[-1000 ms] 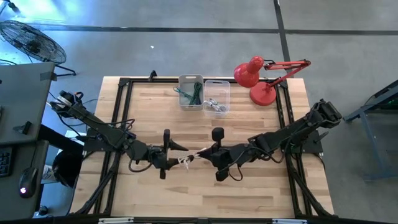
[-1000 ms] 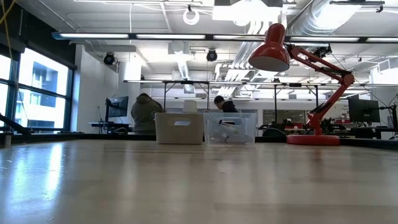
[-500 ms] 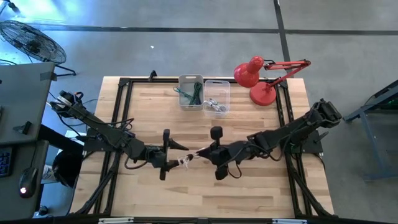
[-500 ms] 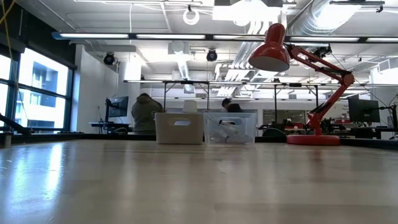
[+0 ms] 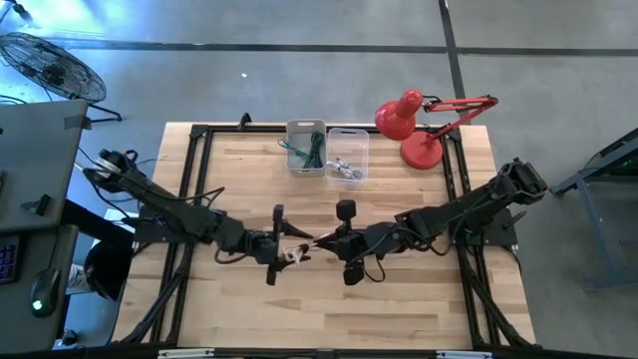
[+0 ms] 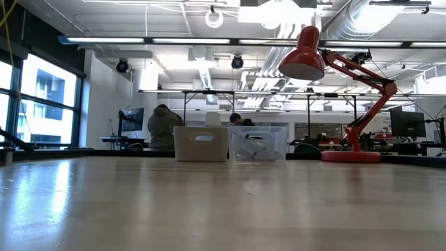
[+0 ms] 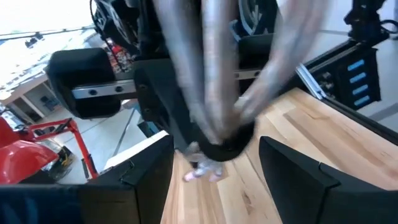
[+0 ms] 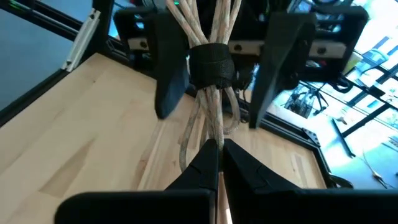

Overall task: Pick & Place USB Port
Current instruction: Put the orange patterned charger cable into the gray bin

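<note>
Two grippers meet mid-table: the right gripper [image 8: 217, 152] pinches the bundled USB cable [image 8: 208, 93], the left gripper [image 5: 282, 244] gapes around it; light, floppy, best gripped at the black strap [image 8: 210, 64]

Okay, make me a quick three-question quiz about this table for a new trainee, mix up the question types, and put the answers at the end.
1. Multiple choice: which hand is shut on the cable bundle?
A) the left hand
B) the right hand
C) neither

2. True or false: the red lamp stands between the grey bin and the clear bin.

3. Short answer: what colour is the cable lying in the grey bin?

Key
1. B. The right hand pinches the bundle's end; the left hand's fingers stand open on either side of it.
2. False. The bins sit side by side, and the lamp is off to one side, beyond the clear bin.
3. Green.
</note>
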